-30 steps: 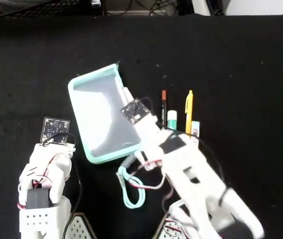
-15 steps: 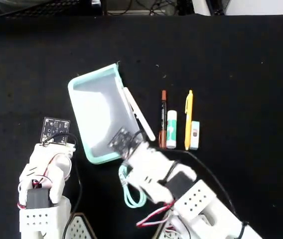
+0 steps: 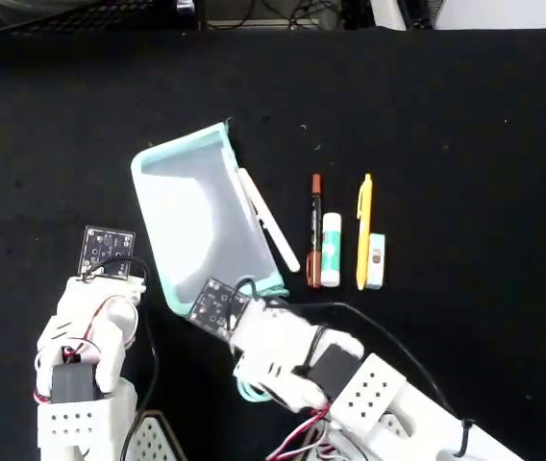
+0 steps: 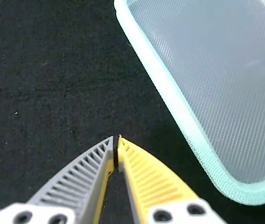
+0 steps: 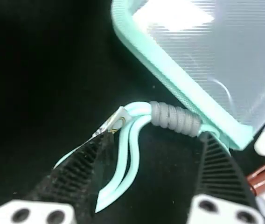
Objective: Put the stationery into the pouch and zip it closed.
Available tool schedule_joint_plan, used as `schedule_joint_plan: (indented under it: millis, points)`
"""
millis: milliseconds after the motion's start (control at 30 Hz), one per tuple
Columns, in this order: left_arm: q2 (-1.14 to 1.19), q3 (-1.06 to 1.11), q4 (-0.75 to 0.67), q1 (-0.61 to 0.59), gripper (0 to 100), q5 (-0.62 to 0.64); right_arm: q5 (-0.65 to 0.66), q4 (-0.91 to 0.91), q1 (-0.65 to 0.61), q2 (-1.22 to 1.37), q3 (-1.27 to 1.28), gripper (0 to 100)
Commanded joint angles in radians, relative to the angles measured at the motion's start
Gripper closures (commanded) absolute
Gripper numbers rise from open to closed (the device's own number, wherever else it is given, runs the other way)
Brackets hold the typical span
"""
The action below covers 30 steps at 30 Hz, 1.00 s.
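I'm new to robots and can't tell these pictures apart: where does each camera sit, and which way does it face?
High view: fixed above the table, looking down on the pouch, yellow pen, left arm and right arm.
Left wrist view: on the left arm, looking past the left gripper, shut, at the table and the pouch's corner.
Right wrist view: on the right arm, looking past the right gripper, open, at the pouch's cord.
Shared: all three show the pouch.

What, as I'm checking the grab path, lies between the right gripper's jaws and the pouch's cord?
Nothing visible does. The right gripper has its jaws open on either side of the teal cord, its grey wrap just ahead at the pouch corner.
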Motion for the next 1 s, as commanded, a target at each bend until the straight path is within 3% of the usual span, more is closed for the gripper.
schedule_joint_plan:
  millis: [0, 300, 500, 533, 700, 967]
  points:
    - [-0.005, 0.015, 0.000, 0.005, 97, -0.011, 0.000, 0.026, -0.014, 0.008, -0.013, 75.0]
    - [-0.005, 0.015, 0.000, 0.005, 97, -0.009, 0.049, -0.025, -0.014, 0.450, -0.157, 76.1]
    - [-0.005, 0.015, 0.000, 0.005, 97, -0.008, 0.049, 0.002, -0.003, 0.780, -0.340, 94.6]
    - [-0.005, 0.015, 0.000, 0.005, 97, -0.008, 0.049, 0.011, 0.017, 0.814, -0.364, 98.3]
    - [-0.005, 0.015, 0.000, 0.005, 97, -0.008, 0.049, 0.012, 0.207, 0.835, -0.414, 98.6]
    - [-0.005, 0.015, 0.000, 0.005, 97, -0.008, 0.041, 0.021, 0.506, 0.598, -0.389, 98.6]
